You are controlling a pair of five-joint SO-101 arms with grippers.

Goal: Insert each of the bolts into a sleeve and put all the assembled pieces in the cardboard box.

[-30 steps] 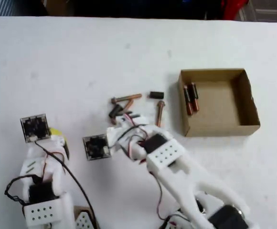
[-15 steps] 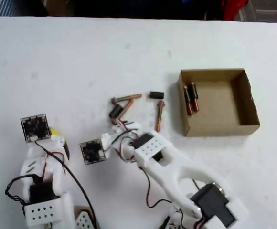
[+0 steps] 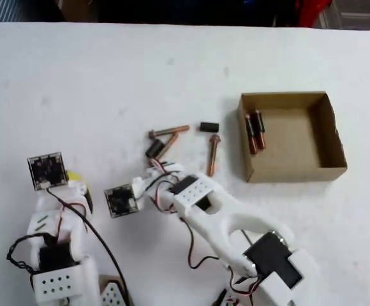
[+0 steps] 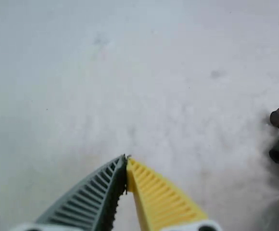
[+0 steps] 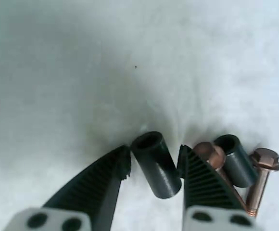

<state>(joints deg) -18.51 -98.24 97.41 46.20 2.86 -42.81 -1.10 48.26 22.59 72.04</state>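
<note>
The right tool [image 5: 154, 151] is partly open, its two ribbed fingers apart. A black sleeve [image 5: 156, 163] lies on the counter [image 5: 82, 72] in the gap between them. One finger sits close against the sleeve's side and the other tip leaves a thin gap, so the sleeve is bracketed, not clamped. Just outside the nearer finger lie a copper bolt [image 5: 209, 155], a second sleeve [image 5: 235, 166] and another bolt [image 5: 260, 180], packed side by side.

The left tool [image 4: 126, 161] is closed, its grey and yellow fingers meeting at the tips with nothing between them. It is above bare counter, with the bolts and sleeves off to one side.

From above, the box [image 3: 296, 172] stands well beyond the right tool, with two assembled pieces [image 3: 255, 132] inside against its left wall.
</note>
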